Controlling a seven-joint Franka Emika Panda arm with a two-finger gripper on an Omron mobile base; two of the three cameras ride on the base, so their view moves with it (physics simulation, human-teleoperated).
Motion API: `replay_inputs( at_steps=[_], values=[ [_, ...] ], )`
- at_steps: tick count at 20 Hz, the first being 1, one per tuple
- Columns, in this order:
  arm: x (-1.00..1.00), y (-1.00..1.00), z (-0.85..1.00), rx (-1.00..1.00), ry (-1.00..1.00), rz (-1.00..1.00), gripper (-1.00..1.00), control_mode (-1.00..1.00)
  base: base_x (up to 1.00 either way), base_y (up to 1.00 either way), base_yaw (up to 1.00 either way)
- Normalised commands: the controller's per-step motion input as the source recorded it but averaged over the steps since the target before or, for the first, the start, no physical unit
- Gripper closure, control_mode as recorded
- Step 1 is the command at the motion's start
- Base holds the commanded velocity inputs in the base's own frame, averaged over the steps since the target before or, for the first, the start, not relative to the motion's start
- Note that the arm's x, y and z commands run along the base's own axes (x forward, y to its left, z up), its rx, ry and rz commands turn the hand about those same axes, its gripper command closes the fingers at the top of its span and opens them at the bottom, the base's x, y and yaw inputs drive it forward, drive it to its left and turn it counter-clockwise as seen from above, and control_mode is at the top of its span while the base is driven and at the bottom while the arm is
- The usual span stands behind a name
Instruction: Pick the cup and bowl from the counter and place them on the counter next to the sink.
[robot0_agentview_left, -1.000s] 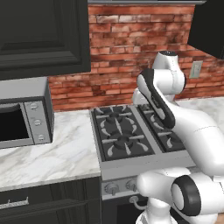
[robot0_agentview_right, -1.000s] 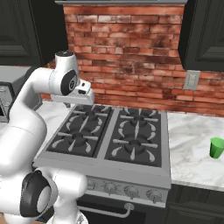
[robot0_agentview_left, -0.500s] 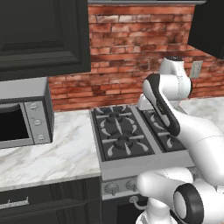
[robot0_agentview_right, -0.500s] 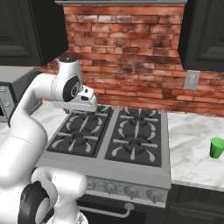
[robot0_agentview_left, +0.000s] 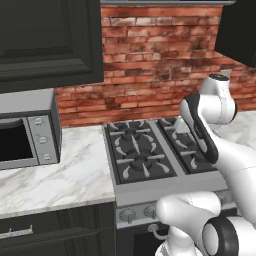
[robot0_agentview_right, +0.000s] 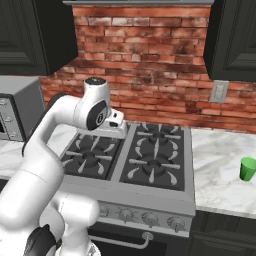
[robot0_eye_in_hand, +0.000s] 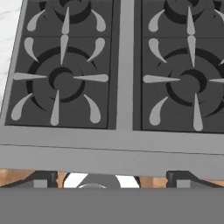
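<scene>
A small green cup (robot0_agentview_right: 247, 168) stands on the white marble counter (robot0_agentview_right: 220, 175) to the right of the stove, far from my hand. My gripper (robot0_eye_in_hand: 111, 180) hangs over the front of the stove, pointing down at the burners. Its two dark fingertips (robot0_eye_in_hand: 41, 179) stand wide apart, so it is open with nothing between them. In the right base view the white hand (robot0_agentview_right: 112, 126) hovers above the stove's left rear burner. The bowl and the sink are out of view.
A black four-burner gas stove (robot0_agentview_right: 135, 160) lies under the hand, with knobs along its front. A microwave (robot0_agentview_left: 25, 132) sits on the counter (robot0_agentview_left: 60, 175) to the left. Red brick wall behind, dark upper cabinets (robot0_agentview_left: 47, 40) overhead, an outlet (robot0_agentview_right: 218, 91) at the right.
The arm has swung to the right and dipped lower over the stove. The cup has not moved.
</scene>
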Motion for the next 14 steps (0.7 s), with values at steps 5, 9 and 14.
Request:
replay_inputs(
  at_steps=[5, 9, 14],
  values=[
    [0.0, -0.43, 0.0, 0.0, 0.01, 0.0, -1.0, -1.0, 0.0, 0.0, 0.0],
    [0.01, -0.49, 0.0, 0.0, 0.0, 0.0, -1.0, -1.0, 0.0, 0.0, 0.0],
    [0.02, -0.6, 0.0, 0.0, 0.0, -0.01, -1.0, -1.0, 0.0, 0.0, 0.0]
  ],
)
